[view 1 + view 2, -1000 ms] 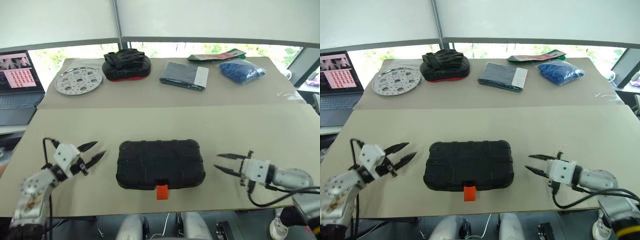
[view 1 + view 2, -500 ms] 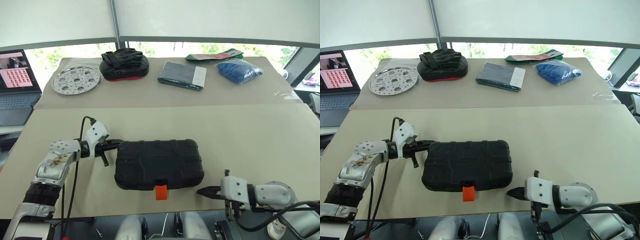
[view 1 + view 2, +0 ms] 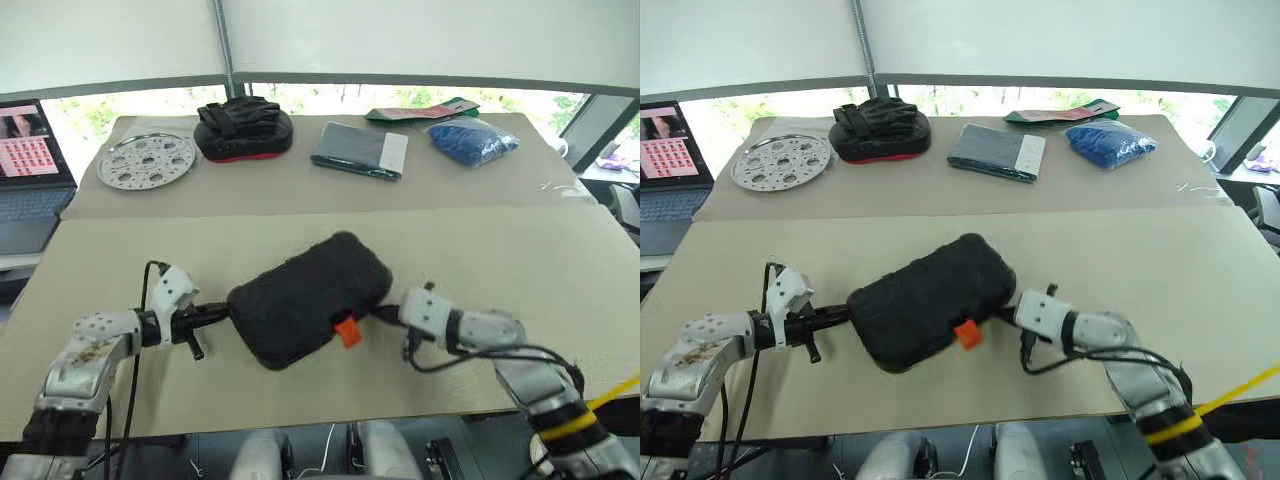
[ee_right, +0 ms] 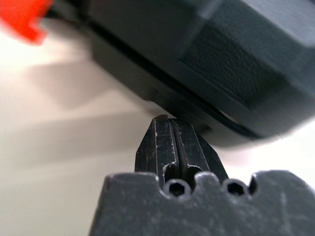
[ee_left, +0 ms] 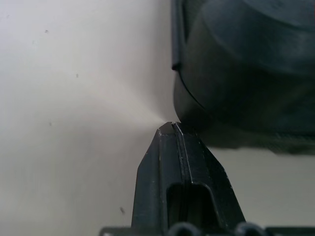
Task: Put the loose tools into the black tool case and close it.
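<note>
Beige board covers your surface [image 3: 500,250], and near its middle one black tool case [image 3: 308,298] lies closed, long axis slanting from front left toward the back right. Your left gripper [image 3: 222,312] touches its left end, your right gripper [image 3: 386,313] its right end by the orange latch [image 3: 347,332]; both have fingers pressed together, holding nothing. You have two grippers, one case.

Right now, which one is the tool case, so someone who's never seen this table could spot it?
On the near table, between the left gripper and right gripper, lies the black tool case, closed and skewed. Its small orange latch sets it apart from the black-and-red pouch on the far table.
</note>
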